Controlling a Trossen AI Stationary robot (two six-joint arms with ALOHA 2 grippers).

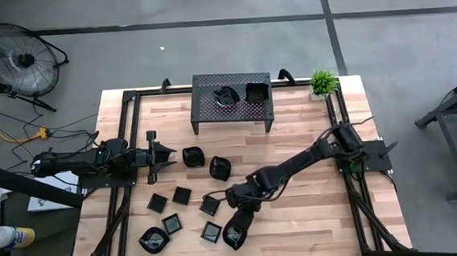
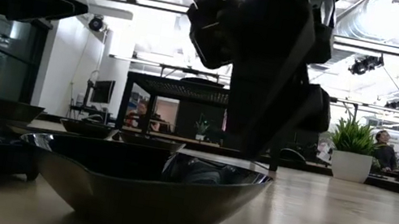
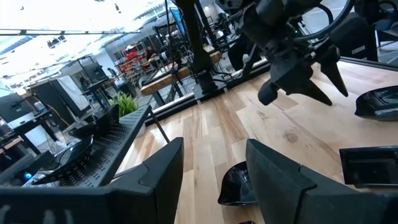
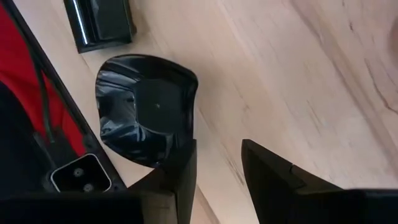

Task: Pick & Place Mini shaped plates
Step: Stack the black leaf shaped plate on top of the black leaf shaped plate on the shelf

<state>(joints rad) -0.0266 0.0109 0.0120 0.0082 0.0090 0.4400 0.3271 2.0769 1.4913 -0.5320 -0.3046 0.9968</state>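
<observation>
Your right hand (image 1: 237, 234) hangs open just over a shiny black plate (image 1: 234, 237) at the near table (image 1: 315, 211) edge. Your left hand (image 1: 168, 154) waits open, far left, beside other plates (image 1: 193, 156).

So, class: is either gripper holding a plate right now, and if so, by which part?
Nothing is held. The right gripper hovers open beside a mini plate at the table's front edge; the left gripper waits open, empty, above the table's left.

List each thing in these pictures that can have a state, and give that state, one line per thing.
Left gripper: open, empty, above the table.
Right gripper: open, empty, beside a dish.
Dish: upright on the table, not gripped.
Rack: standing, two dishes on top.
Fan: on the floor, running or not unclear.
</observation>
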